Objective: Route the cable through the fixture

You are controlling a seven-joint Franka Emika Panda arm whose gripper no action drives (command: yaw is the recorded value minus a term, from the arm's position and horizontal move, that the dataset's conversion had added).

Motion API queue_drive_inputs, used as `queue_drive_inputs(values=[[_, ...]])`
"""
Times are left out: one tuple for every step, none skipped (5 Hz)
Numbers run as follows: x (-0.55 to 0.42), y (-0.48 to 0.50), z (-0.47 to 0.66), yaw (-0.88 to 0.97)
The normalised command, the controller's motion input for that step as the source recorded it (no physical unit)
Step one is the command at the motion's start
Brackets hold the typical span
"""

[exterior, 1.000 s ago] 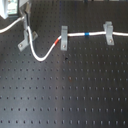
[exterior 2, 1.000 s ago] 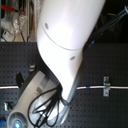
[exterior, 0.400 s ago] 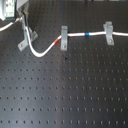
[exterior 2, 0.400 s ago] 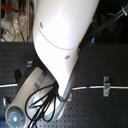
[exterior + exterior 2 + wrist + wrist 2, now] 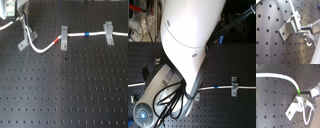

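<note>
Currently the gripper (image 5: pixel 23 21) sits right over the fixture (image 5: pixel 28 38), the diagonal clip at the first exterior view's left, with the cable (image 5: pixel 42 48) pinched between its fingers as far as I can judge; both wrist views show the fingers closed near the clip, and in the second wrist view the cable (image 5: pixel 281 76) runs straight into the grip. From the hand the cord drops past the clip, sags in a loop, then climbs with its red band (image 5: pixel 56 38) into the middle clip (image 5: pixel 63 38) and runs on, blue band (image 5: pixel 87 35), through the far clip (image 5: pixel 108 31). So two clips look done, and only the diagonal one is left. To do it well: line the cord up with the fork slot, which is turned, so rotate the wrist to match. Lower slowly and keep light tension away from the middle clip so the slack loop doesn't pop out. The second exterior view is mostly blocked by the arm (image 5: pixel 188 35).
</note>
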Motion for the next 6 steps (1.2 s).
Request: queue_drive_inputs(values=[[-0.2,-0.11,0.06,-0.08],[-0.017,-0.021,0.02,-0.09],[-0.195,0.164,0.3,-0.03],[-0.354,0.282,0.32,-0.04],[-0.303,0.411,0.17,0.0],[-0.036,0.13,0.0,0.0]])
